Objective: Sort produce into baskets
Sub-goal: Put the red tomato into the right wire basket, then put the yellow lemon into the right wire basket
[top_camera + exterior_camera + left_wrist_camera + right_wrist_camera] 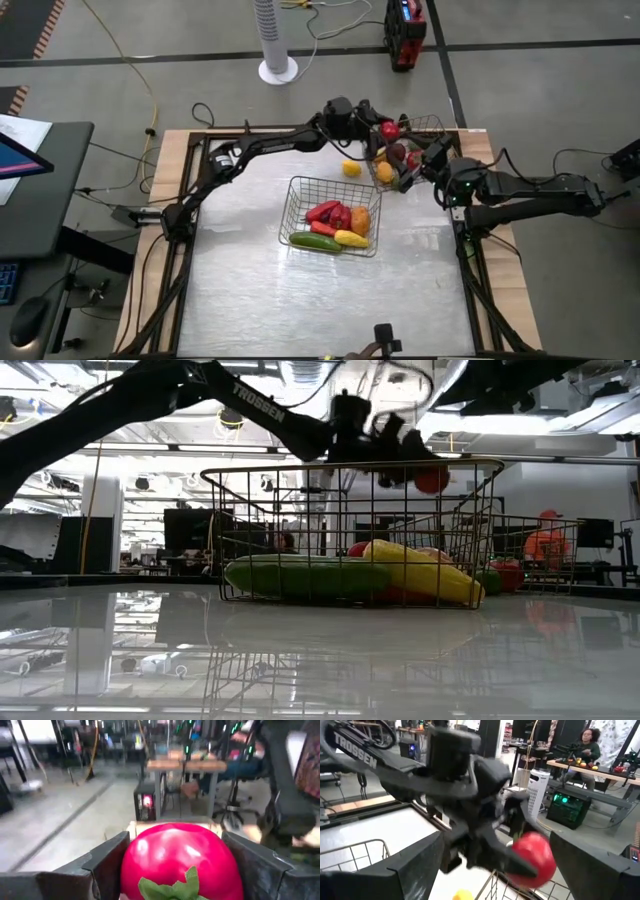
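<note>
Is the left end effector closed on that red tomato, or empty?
Closed on it. The left end effector has fingers pressed against both sides of the red tomato, above the far basket.

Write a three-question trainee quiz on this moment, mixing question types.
1. True or false: the left gripper holds a red tomato.
2. Which piece lies loose on the table between the baskets: A) lemon B) cucumber C) corn?
3. Where does the right gripper wait?

Key: 1 true. 2 A. 3 Open, beside the far basket, holding nothing.
</note>
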